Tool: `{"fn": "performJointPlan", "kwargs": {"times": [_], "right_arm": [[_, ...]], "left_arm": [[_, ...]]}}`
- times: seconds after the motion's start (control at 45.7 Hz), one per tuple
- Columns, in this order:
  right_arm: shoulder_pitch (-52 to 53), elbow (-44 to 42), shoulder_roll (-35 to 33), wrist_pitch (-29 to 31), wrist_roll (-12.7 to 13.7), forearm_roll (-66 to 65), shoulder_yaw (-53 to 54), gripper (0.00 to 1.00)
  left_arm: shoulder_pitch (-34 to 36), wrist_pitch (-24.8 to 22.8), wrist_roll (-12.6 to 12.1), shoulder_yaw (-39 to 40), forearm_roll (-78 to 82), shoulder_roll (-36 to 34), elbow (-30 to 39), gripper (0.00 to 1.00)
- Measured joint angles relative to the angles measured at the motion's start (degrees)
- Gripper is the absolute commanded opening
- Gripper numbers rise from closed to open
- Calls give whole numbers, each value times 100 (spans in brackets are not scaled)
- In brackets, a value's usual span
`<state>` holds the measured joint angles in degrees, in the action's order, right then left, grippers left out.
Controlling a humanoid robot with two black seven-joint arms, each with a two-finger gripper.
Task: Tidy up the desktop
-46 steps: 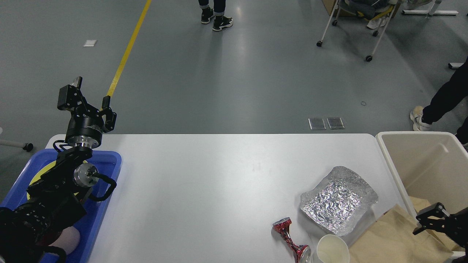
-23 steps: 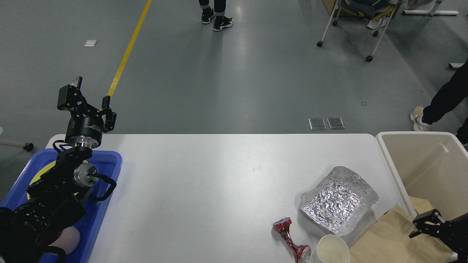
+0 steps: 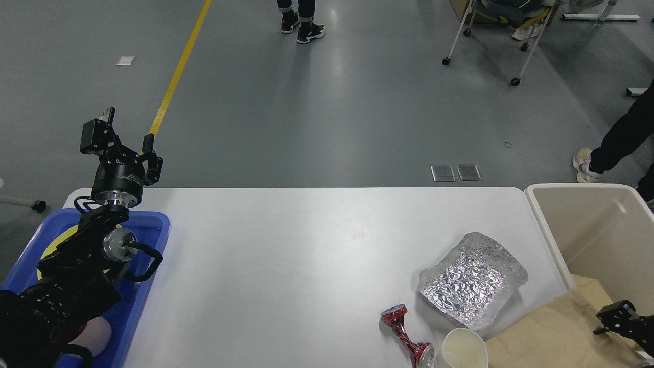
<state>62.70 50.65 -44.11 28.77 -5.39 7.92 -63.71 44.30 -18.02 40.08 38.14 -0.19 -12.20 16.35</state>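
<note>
The white desktop [image 3: 306,255] holds a crumpled foil tray [image 3: 472,278], a crushed red can [image 3: 406,335], a white paper cup [image 3: 464,348] and a brown paper bag [image 3: 546,335], all at its front right. My left gripper [image 3: 122,147] is open and empty, raised above the desktop's far left corner. My right gripper [image 3: 615,318] is small and dark at the bag's right end, by the bin's wall. I cannot tell whether it holds the bag.
A beige bin [image 3: 587,194] stands off the desktop's right edge. A blue tray [image 3: 153,222] at the left holds a yellow plate [image 3: 53,248] and a pinkish object [image 3: 94,335]. People and a wheeled frame stand on the floor beyond.
My right gripper has moved right and down toward the view's corner. The brown bag has shifted right and lies lower, over the bin's edge. The left arm has not moved.
</note>
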Motion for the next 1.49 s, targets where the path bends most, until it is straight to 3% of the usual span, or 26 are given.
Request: {"fn": "performJointPlan", "kwargs": {"times": [0.088, 0.175, 0.307, 0.35, 1.051, 1.489], "right_arm": [[-3, 0, -14, -11, -7, -3, 0, 56], [-3, -6, -18, -37, -13, -14, -1, 16], [-3, -6, -19, -41, -15, -32, -25, 8], [-3, -6, -19, -41, -15, -34, -27, 0], [218, -80, -293, -72, -6, -63, -75, 0], [2396, -241, -1114, 15, 21, -549, -335, 0]], "left_arm": [[0, 0, 0, 0, 0, 2, 0, 96], [0, 0, 0, 0, -1, 2, 0, 96], [0, 0, 0, 0, -1, 2, 0, 96], [0, 0, 0, 0, -1, 2, 0, 96], [0, 0, 0, 0, 1, 1, 0, 96], [0, 0, 0, 0, 1, -1, 0, 96]]}}
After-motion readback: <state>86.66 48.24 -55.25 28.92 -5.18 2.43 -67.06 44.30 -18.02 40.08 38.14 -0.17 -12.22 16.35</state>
